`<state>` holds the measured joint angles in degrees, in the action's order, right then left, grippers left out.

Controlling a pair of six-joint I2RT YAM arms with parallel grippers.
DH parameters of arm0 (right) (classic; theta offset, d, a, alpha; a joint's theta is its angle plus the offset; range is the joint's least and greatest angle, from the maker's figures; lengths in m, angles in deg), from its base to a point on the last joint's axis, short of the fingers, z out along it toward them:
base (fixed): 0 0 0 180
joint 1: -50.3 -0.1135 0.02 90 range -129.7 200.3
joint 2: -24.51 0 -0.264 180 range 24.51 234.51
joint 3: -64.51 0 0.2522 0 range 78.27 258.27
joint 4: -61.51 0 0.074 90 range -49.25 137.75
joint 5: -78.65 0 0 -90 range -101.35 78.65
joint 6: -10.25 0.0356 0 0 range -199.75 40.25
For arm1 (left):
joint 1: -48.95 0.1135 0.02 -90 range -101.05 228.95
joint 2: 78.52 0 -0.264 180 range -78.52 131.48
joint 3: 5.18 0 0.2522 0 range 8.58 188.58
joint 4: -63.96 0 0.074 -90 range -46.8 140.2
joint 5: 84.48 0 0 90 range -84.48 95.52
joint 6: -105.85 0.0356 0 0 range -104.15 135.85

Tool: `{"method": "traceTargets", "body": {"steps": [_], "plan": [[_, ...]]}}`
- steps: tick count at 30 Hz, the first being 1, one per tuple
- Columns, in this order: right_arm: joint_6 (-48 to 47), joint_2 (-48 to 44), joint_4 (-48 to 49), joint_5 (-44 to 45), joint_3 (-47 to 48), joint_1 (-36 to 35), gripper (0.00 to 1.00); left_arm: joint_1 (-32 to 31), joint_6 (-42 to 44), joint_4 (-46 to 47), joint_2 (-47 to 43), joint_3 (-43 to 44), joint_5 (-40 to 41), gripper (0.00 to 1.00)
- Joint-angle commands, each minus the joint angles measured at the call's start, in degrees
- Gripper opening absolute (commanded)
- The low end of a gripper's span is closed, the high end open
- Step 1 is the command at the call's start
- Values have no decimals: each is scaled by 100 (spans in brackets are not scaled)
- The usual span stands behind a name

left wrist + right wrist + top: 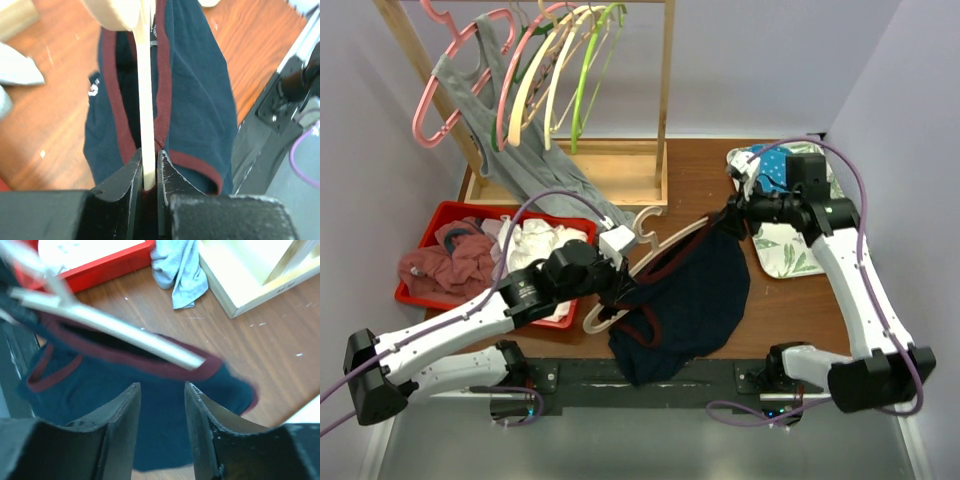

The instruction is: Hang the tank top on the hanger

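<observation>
Claw state, left side: the left claw (149, 170) is clenched on the thin bar of the hanger (144, 100), with a finger pressing it from each side. Right side: the right claw (162, 390) is released. Its fingers are parted and it is poised just above the tank top (100, 395).

Views compared. Only the left wrist view shows the grip itself. It also shows the pale bar running up through a red-trimmed opening of the garment; which opening cannot be told. Only the right wrist view shows the hanger's rounded end lying inside a red-trimmed edge, with navy cloth sagging below it. That picture is blurred. The top view gives the layout: the hanger lies tilted across the middle of the table (800, 300), hook toward the wooden rack (665, 100). The tank top hangs from the hanger's right shoulder and trails over the near table edge onto the dark base plate (700, 372).

Surroundings. The rack stands far left and carries coloured hangers (545, 70) and a grey tank top (510, 150), whose hem reaches the table close to the hook. A red bin (448, 208) of mixed garments sits at left — the left arm (470, 320) crosses its near corner. A leaf-patterned tray (790, 255) lies at far right, partly hidden by the right arm (855, 280).
</observation>
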<state>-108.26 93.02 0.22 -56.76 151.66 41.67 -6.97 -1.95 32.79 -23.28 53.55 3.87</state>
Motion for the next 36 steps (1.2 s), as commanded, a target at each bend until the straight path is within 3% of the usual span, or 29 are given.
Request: {"method": "traceTargets", "body": {"steps": [1, 6, 10, 14, 20, 22, 27, 30, 33, 34, 36], "plan": [[-822, -583, -635, 267, 133, 1, 48, -7, 224, 580, -198, 372, 367, 0], [-1147, -514, -1091, 243, 464, 1, 77, -7, 532, 792, -260, 381, -63, 0], [-1324, -277, -1374, 23, 932, -8, 80, -15, 559, 651, -111, 722, -292, 0], [638, -224, -208, 531, 660, -122, 72, -15, -36, 791, 65, 978, -258, 0], [3302, -812, 1253, 1182, -324, -166, 72, -15, -1145, 1424, 118, 821, 86, 0], [3676, -979, 1588, 1681, -561, -271, 83, -15, -1269, 1564, 162, 794, 60, 0], [4643, -805, 1773, 2238, -545, -386, 83, -15, -1410, 1890, 241, 785, -54, 0], [5074, -655, 2142, 2141, -615, -421, 79, -15, -1489, 1961, 294, 785, -151, 0], [5198, -357, 2265, 2212, -562, -491, 66, -15, -1551, 2048, 303, 741, -213, 0], [5120, -295, 2257, 2229, -536, -500, 54, -15, -1551, 2075, 285, 733, -204, 0], [5058, -277, 2239, 2247, -518, -509, 39, -15, -1551, 2049, 268, 724, -143, 0]]}}
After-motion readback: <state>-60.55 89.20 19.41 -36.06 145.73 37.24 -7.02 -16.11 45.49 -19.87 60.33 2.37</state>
